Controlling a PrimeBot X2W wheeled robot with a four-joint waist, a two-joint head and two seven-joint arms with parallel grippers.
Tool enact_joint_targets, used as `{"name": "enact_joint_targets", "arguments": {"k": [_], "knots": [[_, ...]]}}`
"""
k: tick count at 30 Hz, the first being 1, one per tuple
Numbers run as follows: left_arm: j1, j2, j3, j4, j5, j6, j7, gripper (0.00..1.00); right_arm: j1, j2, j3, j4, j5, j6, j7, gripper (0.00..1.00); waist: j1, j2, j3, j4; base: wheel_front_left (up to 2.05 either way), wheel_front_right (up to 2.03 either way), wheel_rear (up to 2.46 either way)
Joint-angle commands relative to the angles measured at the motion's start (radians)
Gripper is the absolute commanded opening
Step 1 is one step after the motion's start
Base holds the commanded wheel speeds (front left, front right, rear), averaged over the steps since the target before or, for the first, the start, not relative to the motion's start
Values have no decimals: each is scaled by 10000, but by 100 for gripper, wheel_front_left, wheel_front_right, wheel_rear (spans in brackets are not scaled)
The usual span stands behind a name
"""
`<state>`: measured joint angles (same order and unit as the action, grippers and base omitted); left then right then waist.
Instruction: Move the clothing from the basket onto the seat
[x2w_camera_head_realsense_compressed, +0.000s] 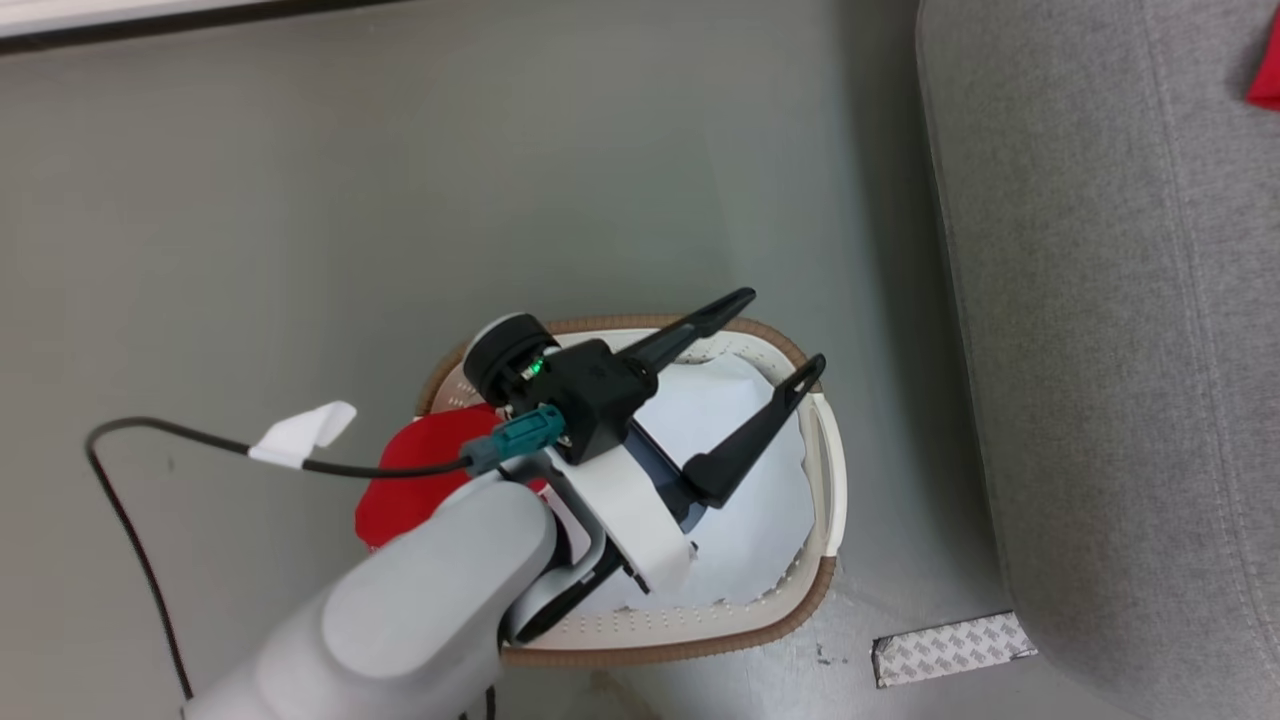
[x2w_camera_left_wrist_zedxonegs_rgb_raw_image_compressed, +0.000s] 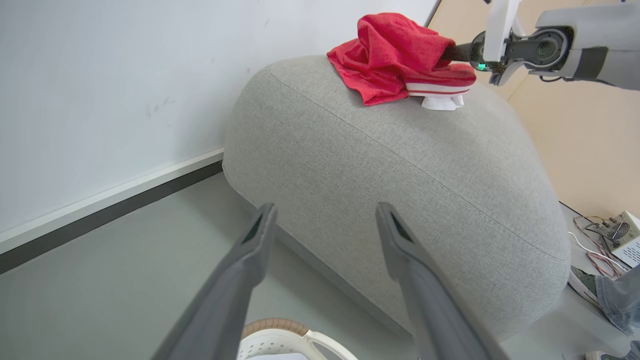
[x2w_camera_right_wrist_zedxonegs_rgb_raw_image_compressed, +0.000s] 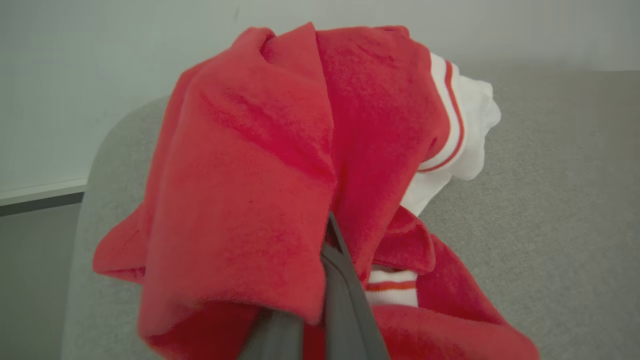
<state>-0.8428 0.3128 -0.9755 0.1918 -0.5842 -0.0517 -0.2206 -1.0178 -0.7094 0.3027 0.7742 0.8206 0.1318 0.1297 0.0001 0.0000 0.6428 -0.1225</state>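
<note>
The white basket (x2w_camera_head_realsense_compressed: 830, 480) with its brown rim stands on the floor, lined with a pale sheet. A red garment (x2w_camera_head_realsense_compressed: 415, 480) lies at its left side, partly hidden by my left forearm. My left gripper (x2w_camera_head_realsense_compressed: 780, 330) hangs open above the basket with nothing between its fingers (x2w_camera_left_wrist_zedxonegs_rgb_raw_image_compressed: 250, 250). The grey seat (x2w_camera_left_wrist_zedxonegs_rgb_raw_image_compressed: 400, 170) lies to the right. On its top rests another piece of red clothing (x2w_camera_right_wrist_zedxonegs_rgb_raw_image_compressed: 260, 165) with white striped trim. My right gripper (x2w_camera_right_wrist_zedxonegs_rgb_raw_image_compressed: 320, 250) is shut on it, and the fabric drapes over the fingers.
A patch of grey tape (x2w_camera_head_realsense_compressed: 950, 648) sticks to the floor by the seat. A black cable with a white tag (x2w_camera_head_realsense_compressed: 300, 435) trails on the left. Beyond the seat are a box with wires (x2w_camera_left_wrist_zedxonegs_rgb_raw_image_compressed: 620, 235) and a person's shoe (x2w_camera_left_wrist_zedxonegs_rgb_raw_image_compressed: 582, 285).
</note>
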Motion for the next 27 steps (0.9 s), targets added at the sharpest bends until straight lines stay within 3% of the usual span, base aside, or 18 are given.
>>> {"name": "enact_joint_targets", "arguments": {"k": [1, 2, 4, 5, 10, 17, 27], "knots": [[135, -32, -15, 71, -97, -24, -62, 100, 182, -63, 268, 99, 36, -22, 237, 0, -1, 0, -145, 4, 0, 0, 0], [171, -52, -15, 120, -129, -46, -95, 100, 193, -175, 513, 223, -88, -22, 450, 0, -1, 0, -233, 10, 0, 0, 0], [249, -88, 6, 205, -201, -50, -162, 100, 168, -295, 997, 288, -267, -22, 695, 44, -1, 0, -414, 3, 0, 0, 0], [292, -115, 16, 245, -236, -52, -165, 100, 79, -336, 1113, 325, -305, -22, 641, 100, -1, 0, -513, -2, 0, 0, 0], [557, -162, 107, 524, -345, -61, -283, 100, -1, -294, 1823, 535, -295, -22, 940, 100, -1, 0, -1186, -122, 0, 0, 0], [1225, -316, 451, 930, -607, 15, -415, 100, 200, -404, 2522, 632, 103, -22, 2243, 100, -1, 0, -2547, -279, 0, 0, 0], [2421, -452, 1369, 891, -842, 62, -434, 100, 1115, -1379, 3127, -1456, 387, -22, 1351, 100, -1, 0, -4705, 111, 0, 0, 0]]}}
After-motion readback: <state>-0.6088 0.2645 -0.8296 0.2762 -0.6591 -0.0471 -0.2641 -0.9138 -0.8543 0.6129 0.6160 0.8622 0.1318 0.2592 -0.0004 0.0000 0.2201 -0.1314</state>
